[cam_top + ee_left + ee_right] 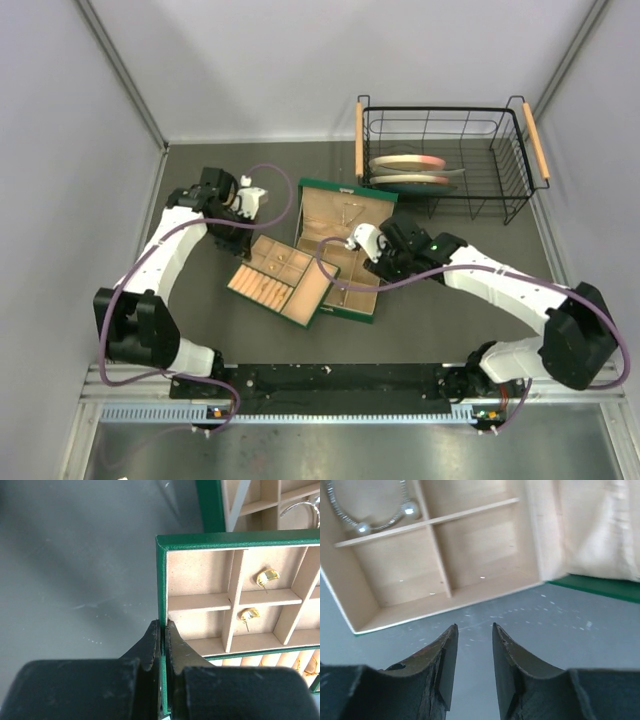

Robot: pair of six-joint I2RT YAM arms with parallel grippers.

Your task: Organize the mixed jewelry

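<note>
A green box (347, 187) with beige compartments lies open in the middle of the dark bench (200, 330), its lid folded back toward the far wall. Held up off the bench, partly over the box's left front part, is a lift-out tray (280, 281), green outside and beige inside, turned at an angle to the box.

The left end effector (161, 626) is pressed together on the tray's outer wall, on the side facing away from the box: one finger sits outside the green wall, the other inside the nearest beige cell. Two gold earrings (267, 576) lie in the tray, each in its own small cell, one cell apart from the pinched wall. More small gold pieces (310, 665) show among the padded slots at the tray's other end, too cut off to name.

The right end effector (474, 627) is spread, holding nothing, and hangs over bare bench just beside the box's edge. In the box compartment ahead of it lies a silver bracelet (362, 528), a thin hoop with two small balls at its ends; the neighbouring cells show only beige lining.

Beyond the box, toward the right rear corner, stands a black wire basket (500, 205) with wooden handles, holding a few flat round discs (405, 163).
</note>
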